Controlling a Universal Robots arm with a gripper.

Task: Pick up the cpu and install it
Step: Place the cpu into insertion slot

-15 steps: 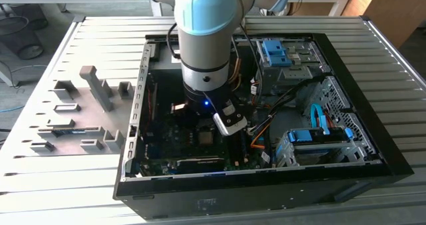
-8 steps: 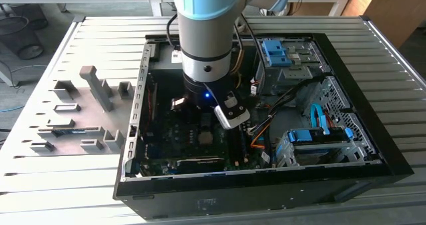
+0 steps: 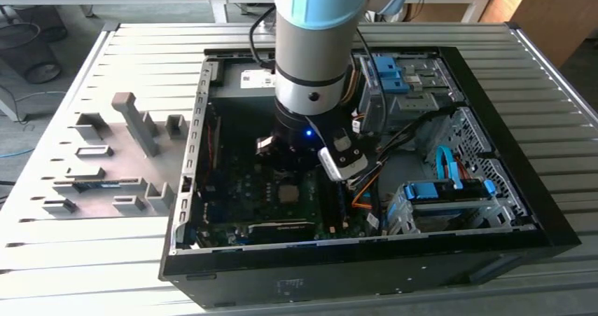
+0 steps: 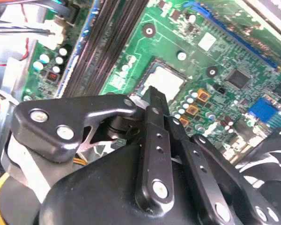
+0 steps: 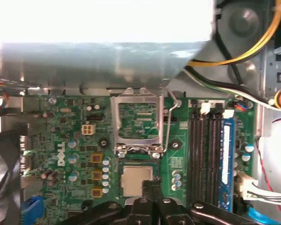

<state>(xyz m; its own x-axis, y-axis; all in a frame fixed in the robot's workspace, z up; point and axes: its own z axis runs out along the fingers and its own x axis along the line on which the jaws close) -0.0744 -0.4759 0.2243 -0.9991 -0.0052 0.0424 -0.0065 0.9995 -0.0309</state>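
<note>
The cpu (image 5: 135,180), a small square chip with a pale silvery top, lies flat in its socket on the green motherboard (image 5: 70,136). It also shows in the second wrist view as the cpu (image 4: 166,80) and in the exterior view as the cpu (image 3: 290,192). The socket's metal frame (image 5: 136,123) stands swung open beside it, its wire lever (image 5: 167,126) raised. My gripper (image 5: 149,183) hovers just over one edge of the chip, black fingers pressed together and holding nothing. In the second wrist view the gripper (image 4: 153,93) tips sit right beside the chip.
The grey power-supply box (image 5: 98,61) rises close behind the socket. Black memory slots (image 5: 203,154) and a blue-green stick (image 5: 226,159) run alongside. Cables (image 5: 243,51) cross one corner. The case walls (image 3: 192,162) and a drive cage (image 3: 449,204) hem the arm in. A grey fixture (image 3: 122,155) lies outside.
</note>
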